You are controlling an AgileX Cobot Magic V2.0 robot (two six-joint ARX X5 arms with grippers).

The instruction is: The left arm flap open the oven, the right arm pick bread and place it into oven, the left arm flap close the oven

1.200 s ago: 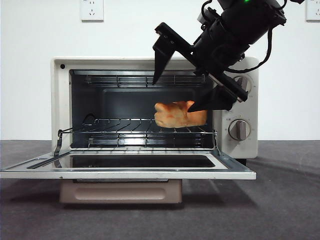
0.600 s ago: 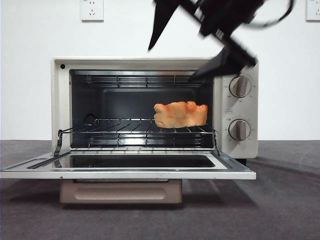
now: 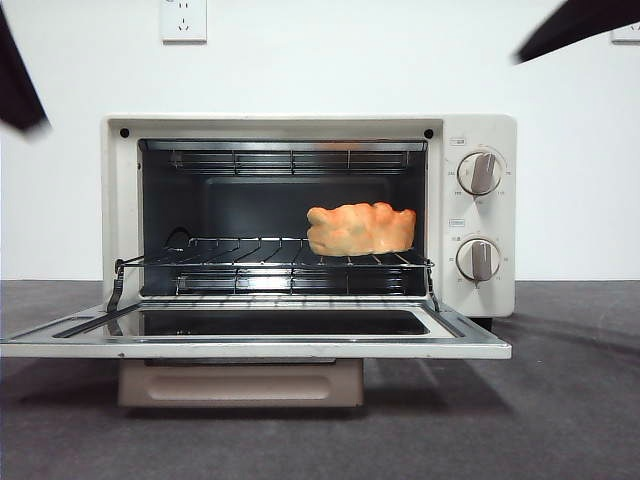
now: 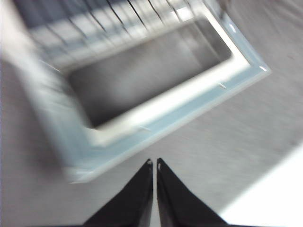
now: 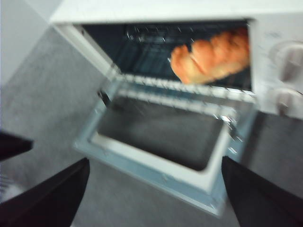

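The oven [image 3: 300, 126] stands with its door [image 3: 470, 338] folded down flat. On the wire rack [image 3: 240, 260] inside, toward the right, lies the golden bread [image 3: 360, 228], free of any gripper. My right gripper [image 5: 155, 161] hangs open and empty above and in front of the door [image 5: 142, 161], with the bread [image 5: 213, 56] in the cavity beyond it. In the front view the right arm [image 3: 575, 22] is only a dark tip at the top right. My left gripper [image 4: 153, 163] is shut and empty, high over a front corner of the door [image 4: 156, 127]. The left arm [image 3: 18, 85] shows at the left edge.
The beige bar handle [image 3: 240, 385] hangs under the lowered door. Two round knobs [image 3: 479, 172] sit on the oven's right panel. Dark grey tabletop [image 3: 570, 400] spreads around the oven, with a white wall and sockets [image 3: 183, 18] behind.
The right gripper let go of the bread on the rack and rose up and to the right, away from the oven. A dark arm tip has come in at the top left.
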